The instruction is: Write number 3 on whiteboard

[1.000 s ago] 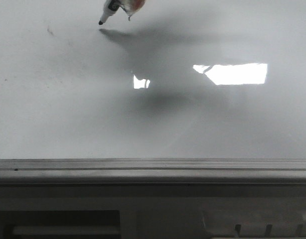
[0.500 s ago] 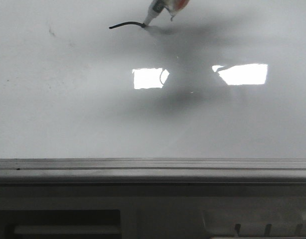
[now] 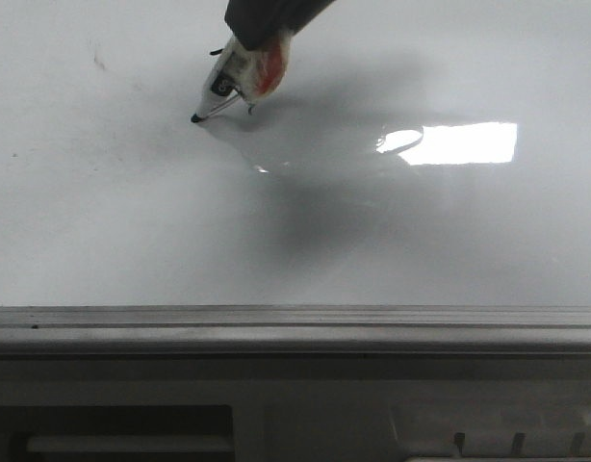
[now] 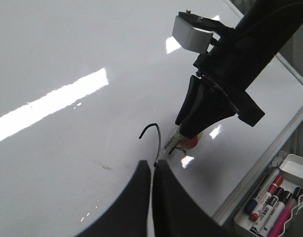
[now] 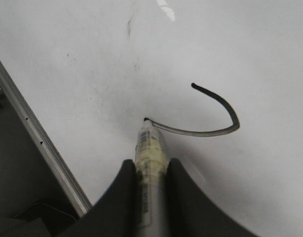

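Observation:
The whiteboard (image 3: pixel 103 221) fills the front view, with a bright rectangular reflection (image 3: pixel 464 142). My right gripper (image 5: pixel 150 165) is shut on a white marker (image 5: pixel 150 145), whose black tip touches the board (image 5: pixel 250 44). In the front view the marker (image 3: pixel 228 85) slants down-left from the gripper (image 3: pixel 262 34). The number 3 (image 5: pixel 225 106) is only a curved top stroke and a slanted line back to the tip; it also shows in the left wrist view (image 4: pixel 154 127). My left gripper (image 4: pixel 154 167) is shut and empty, well away from the marker tip.
A grey metal rail (image 3: pixel 295 327) runs along the board's lower edge. A white tray (image 4: pixel 295 165) with several coloured markers sits beyond the board's edge, seen in the left wrist view. Small faint smudges (image 3: pixel 98 60) mark the board at upper left.
The marker first drew a stroke to the right, then moved down and left, drawing a slanted line. The right gripper now reaches lower into the front view and hides most of the top stroke.

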Action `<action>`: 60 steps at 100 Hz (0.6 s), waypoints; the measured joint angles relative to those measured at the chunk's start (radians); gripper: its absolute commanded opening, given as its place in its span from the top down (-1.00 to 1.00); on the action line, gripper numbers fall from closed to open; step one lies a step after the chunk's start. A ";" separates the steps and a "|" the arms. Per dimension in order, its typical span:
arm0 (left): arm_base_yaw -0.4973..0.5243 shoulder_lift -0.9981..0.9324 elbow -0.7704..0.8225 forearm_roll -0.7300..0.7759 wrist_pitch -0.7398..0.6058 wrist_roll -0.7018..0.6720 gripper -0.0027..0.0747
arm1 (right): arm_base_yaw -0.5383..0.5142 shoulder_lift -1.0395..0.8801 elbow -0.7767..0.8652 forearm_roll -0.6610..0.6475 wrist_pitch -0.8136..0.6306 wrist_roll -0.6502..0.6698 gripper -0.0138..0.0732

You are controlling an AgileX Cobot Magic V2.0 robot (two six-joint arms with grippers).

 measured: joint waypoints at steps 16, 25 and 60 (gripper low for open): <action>0.000 0.000 0.000 0.000 0.000 0.000 0.99 | 0.005 -0.028 0.002 -0.066 0.070 0.107 0.78; 0.000 0.000 0.000 0.000 0.000 0.000 0.99 | 0.005 -0.044 0.002 -0.092 0.100 0.146 0.78; 0.000 0.000 0.000 0.000 0.000 0.000 0.99 | 0.005 -0.057 0.073 -0.057 0.050 0.210 0.78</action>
